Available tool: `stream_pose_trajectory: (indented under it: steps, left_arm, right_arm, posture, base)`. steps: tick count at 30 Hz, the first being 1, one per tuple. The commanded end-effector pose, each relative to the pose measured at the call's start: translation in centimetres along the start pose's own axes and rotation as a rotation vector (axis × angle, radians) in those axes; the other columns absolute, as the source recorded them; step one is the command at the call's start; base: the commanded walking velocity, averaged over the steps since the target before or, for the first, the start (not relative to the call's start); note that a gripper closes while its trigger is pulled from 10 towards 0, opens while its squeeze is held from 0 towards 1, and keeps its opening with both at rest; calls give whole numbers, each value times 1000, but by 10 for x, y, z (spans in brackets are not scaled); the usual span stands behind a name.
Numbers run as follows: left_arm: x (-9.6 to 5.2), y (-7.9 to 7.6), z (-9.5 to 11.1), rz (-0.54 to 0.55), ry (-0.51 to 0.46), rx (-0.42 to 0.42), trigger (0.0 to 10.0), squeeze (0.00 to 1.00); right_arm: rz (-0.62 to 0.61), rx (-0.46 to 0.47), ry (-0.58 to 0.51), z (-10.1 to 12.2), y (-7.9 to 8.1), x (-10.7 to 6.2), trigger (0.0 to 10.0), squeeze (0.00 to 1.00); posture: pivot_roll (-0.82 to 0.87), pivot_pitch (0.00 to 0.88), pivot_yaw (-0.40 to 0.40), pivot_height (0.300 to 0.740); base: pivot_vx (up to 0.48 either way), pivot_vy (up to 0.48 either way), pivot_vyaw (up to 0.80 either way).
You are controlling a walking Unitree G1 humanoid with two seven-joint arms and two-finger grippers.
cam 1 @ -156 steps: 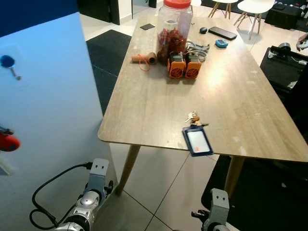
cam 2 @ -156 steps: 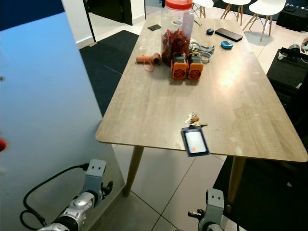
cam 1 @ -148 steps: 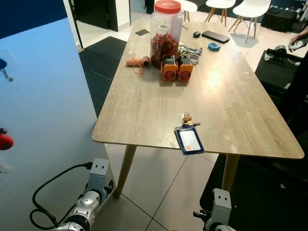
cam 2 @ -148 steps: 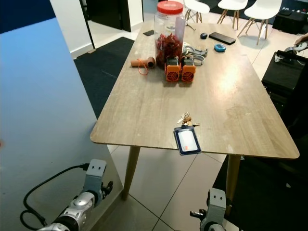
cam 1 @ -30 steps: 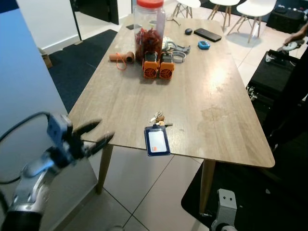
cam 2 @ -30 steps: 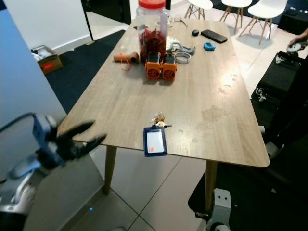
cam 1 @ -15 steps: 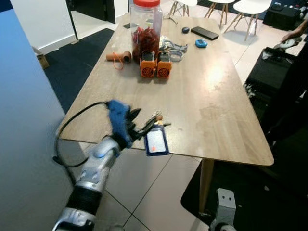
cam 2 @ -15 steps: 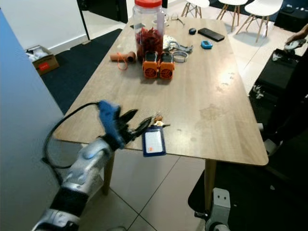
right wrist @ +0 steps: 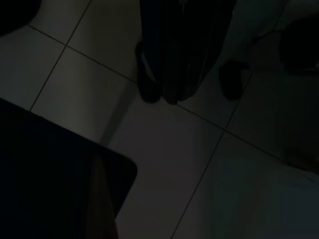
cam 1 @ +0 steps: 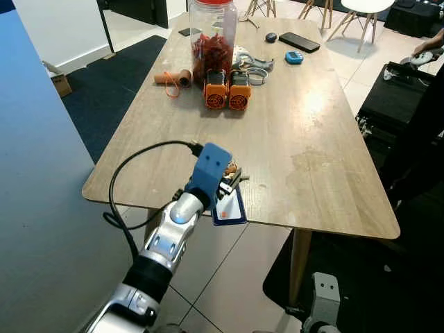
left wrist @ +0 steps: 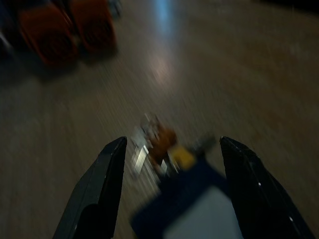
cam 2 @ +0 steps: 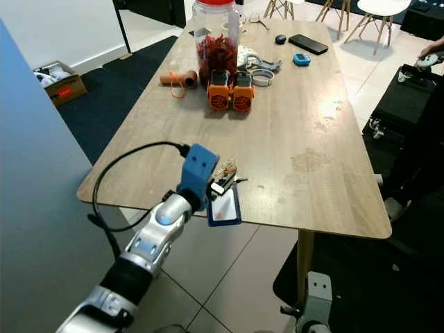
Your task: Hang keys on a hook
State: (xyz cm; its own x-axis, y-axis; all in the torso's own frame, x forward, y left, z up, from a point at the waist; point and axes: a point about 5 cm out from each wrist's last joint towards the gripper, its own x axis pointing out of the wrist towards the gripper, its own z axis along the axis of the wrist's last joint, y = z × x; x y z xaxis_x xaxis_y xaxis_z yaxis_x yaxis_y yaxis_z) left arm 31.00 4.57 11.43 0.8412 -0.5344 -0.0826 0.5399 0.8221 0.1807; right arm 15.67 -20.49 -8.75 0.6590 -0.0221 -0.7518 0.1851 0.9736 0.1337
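Keys [left wrist: 154, 144] light, loose, jangly, badge holder [left wrist: 194, 209] attached; left gripper [left wrist: 169, 164] fingers spread astride; pinch ring bunch.

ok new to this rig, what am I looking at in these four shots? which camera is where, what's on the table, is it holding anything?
It is a humanoid robot. The two wide shots come from its head camera, looking down at a wooden table. The two close shots come from cameras on its wrists.

The left tool is open over a bunch of keys attached to a blue badge holder at the table's near edge. Nothing is held yet. At the far end stand a red-lidded jar, two orange devices, a brown pipe-like piece with an orange cord loop and a phone.

The right tool hangs idle above the tiled floor in a very dark view.
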Motion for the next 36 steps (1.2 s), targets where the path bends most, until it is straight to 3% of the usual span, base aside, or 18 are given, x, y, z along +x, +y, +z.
stream_pose_trajectory:
  steps: [1,7,8,9,24,29,33,34,35,36]
  left_arm:
    - [0,-8,-2,-28,20,24,10000,0]
    - [-4,-13,-9,-45,58,151,10000,0]
    - [-6,-14,-14,-46,82,218,10000,0]
    - [-7,-13,-16,-42,96,235,10000,0]
    - [-15,1,-31,-6,190,358,10000,0]
    - [-18,8,-39,-18,214,366,10000,0]
    - [-25,9,-50,-95,297,233,10000,0]
    - [-25,9,-50,-95,297,233,10000,0]
    - [-27,8,-52,-106,327,149,10000,0]
    - [-27,8,-52,-106,327,149,10000,0]
  right_arm:
    - [-4,6,8,-4,0,-1,10000,0]
    - [0,2,9,-4,1,-1,10000,0]
    - [1,0,7,-3,2,0,10000,0]
    - [2,0,6,-2,2,0,10000,0]
    - [0,-5,6,-2,1,-1,10000,0]
    - [0,-4,6,-2,1,0,10000,0]
    - [0,-3,5,-1,1,0,10000,0]
    - [0,-3,5,-1,1,0,10000,0]
    - [0,-3,5,-1,1,0,10000,0]
    - [0,-3,5,-1,1,0,10000,0]
  posture:
    - [43,65,-7,740]
    - [45,64,-8,740]
    - [44,61,-8,740]
    - [44,60,-8,740]
    - [42,45,-9,740]
    - [43,44,-10,740]
    - [43,46,-11,740]
    - [43,46,-11,740]
    - [44,47,-11,740]
    - [44,47,-11,740]
  base:
    - [0,0,0]
    - [0,0,0]
    - [0,0,0]
    - [0,0,0]
    - [0,0,0]
    - [0,0,0]
    - [0,0,0]
    - [0,0,0]
    - [0,0,0]
    - [0,0,0]
